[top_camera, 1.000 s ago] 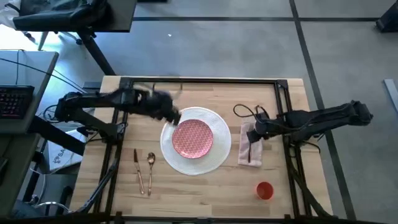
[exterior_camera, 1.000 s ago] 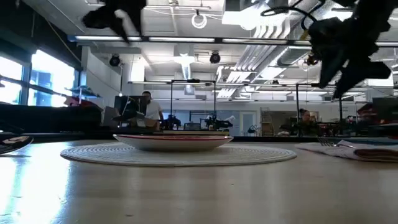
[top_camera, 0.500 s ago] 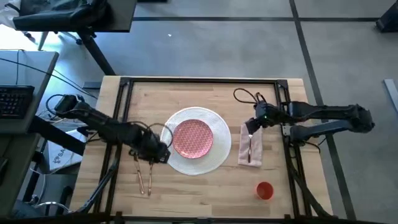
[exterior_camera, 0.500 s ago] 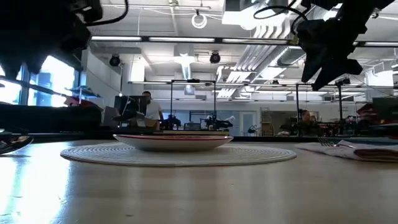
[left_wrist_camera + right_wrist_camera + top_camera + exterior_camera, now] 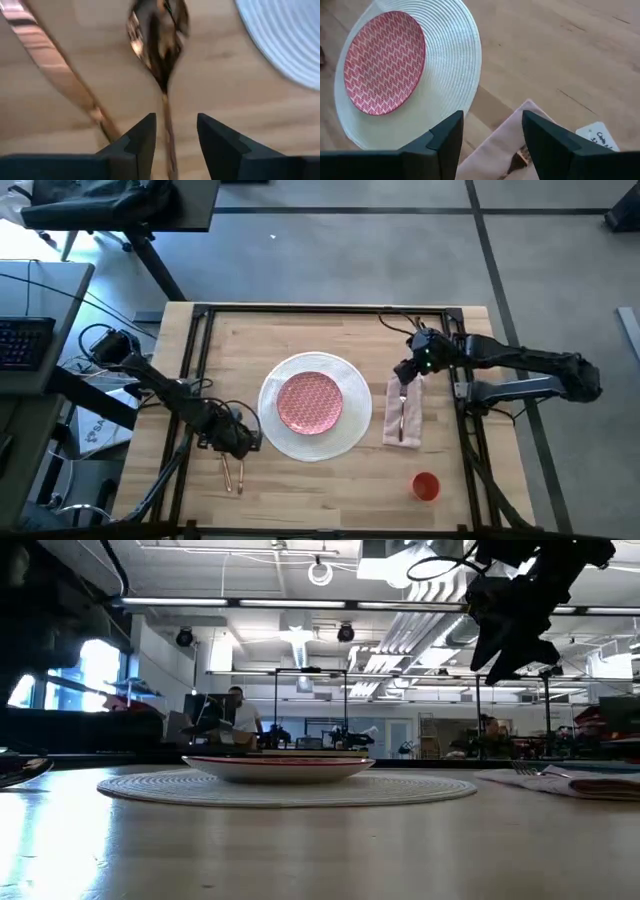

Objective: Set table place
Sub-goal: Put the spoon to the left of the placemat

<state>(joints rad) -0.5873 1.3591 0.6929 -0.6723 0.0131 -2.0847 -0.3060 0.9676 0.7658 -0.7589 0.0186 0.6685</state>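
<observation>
1. The spoon (image 5: 159, 47) was blurred in the left wrist view, its handle cut off between the fingers; the knife (image 5: 55, 70) was only partly seen beside it.
2. The fork (image 5: 400, 412) on the napkin (image 5: 404, 420) was barely made out from above.
3. The left gripper (image 5: 238, 442) was lowered over the cutlery, left of the white placemat (image 5: 345, 430), fingers parted around the spoon handle, not clenched.
4. The right gripper (image 5: 405, 370) was held raised above the napkin's far end, fingers spread, nothing held.
5. The pink plate (image 5: 310, 402) was centred on the white placemat on the table (image 5: 300, 500); the orange cup (image 5: 426, 486) stood near the front right.
</observation>
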